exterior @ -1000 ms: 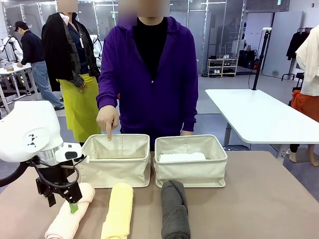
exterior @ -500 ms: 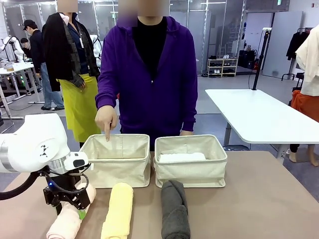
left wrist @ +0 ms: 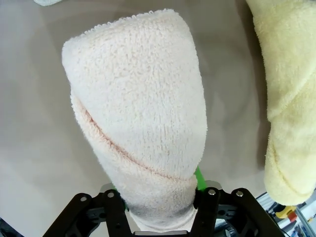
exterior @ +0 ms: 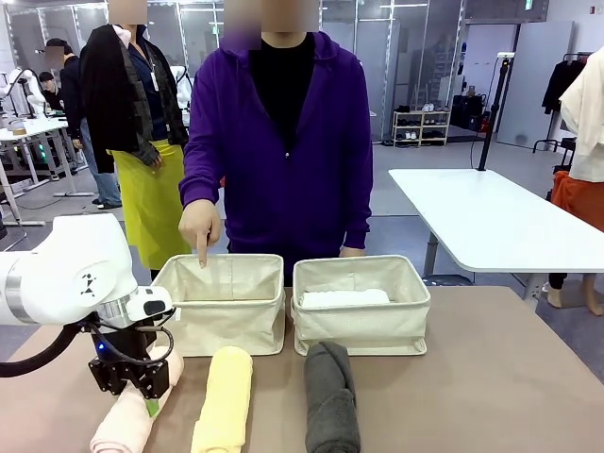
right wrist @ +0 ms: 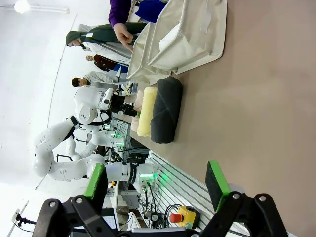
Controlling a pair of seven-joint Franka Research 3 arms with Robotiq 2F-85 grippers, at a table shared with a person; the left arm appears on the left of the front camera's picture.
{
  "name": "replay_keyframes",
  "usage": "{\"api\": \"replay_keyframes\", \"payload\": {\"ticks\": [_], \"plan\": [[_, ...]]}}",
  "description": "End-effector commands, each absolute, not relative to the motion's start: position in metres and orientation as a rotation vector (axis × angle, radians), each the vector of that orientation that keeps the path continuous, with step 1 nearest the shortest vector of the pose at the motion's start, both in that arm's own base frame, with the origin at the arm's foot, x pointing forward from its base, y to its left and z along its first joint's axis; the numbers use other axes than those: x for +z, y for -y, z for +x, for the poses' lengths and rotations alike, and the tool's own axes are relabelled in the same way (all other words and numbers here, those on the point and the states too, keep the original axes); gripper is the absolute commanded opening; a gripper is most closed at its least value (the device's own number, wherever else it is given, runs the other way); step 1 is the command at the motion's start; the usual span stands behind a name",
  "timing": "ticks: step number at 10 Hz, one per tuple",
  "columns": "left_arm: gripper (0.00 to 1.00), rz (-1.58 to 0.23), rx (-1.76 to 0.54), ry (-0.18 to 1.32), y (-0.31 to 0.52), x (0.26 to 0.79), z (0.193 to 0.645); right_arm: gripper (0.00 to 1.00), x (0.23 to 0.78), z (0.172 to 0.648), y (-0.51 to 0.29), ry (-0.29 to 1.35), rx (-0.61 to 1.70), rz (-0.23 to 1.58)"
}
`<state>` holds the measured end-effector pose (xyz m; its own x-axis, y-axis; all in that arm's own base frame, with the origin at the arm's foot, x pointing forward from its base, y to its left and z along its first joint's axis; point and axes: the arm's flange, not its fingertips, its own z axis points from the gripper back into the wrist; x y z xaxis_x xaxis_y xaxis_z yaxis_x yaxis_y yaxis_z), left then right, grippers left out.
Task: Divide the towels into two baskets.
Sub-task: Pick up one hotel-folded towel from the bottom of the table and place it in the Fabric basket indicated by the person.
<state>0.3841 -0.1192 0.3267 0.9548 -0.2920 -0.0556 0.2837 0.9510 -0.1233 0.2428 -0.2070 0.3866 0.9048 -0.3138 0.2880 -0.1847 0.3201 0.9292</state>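
Pink towel (exterior: 127, 423) lies on table, pinched in L gripper (exterior: 143, 400), jaws pressed into roll. Yellow towel (exterior: 224, 401) just beside, grey towel (exterior: 332, 396) past that. Person's hand (exterior: 201, 226) points into basket (exterior: 222, 321) just beyond gripper; farther basket (exterior: 363, 332) holds white towel (exterior: 344, 298). R gripper (right wrist: 155, 180) spread wide.

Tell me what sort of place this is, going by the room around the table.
Probably a robotics lab: a white robot arm on the near side, a bare white worktable behind, and a red emergency-stop button by the rig.
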Motion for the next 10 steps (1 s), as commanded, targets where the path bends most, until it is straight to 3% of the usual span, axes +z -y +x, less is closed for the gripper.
{"api": "replay_keyframes", "payload": {"ticks": [1, 4, 6, 8, 10], "plan": [[0.2, -0.115, -0.273, -0.062, 0.115, 0.324, 0.353, 1.0, 0.389, 0.24, 0.208, 0.459, -0.077, 1.25], [0.19, 0.013, -0.488, 0.055, 0.117, 0.428, 0.334, 1.0, 0.389, 0.24, 0.208, 0.459, -0.077, 1.25], [0.19, 0.04, -0.687, 0.015, 0.118, 0.476, 0.336, 1.0, 0.389, 0.24, 0.208, 0.459, -0.077, 1.25], [0.19, 0.061, -1.254, 0.054, 0.119, 0.492, 0.348, 1.0, 0.389, 0.24, 0.208, 0.459, -0.077, 1.25], [0.19, 0.088, -1.578, 0.071, 0.141, 0.493, 0.344, 1.0, 0.389, 0.24, 0.208, 0.459, -0.077, 1.25]]}}
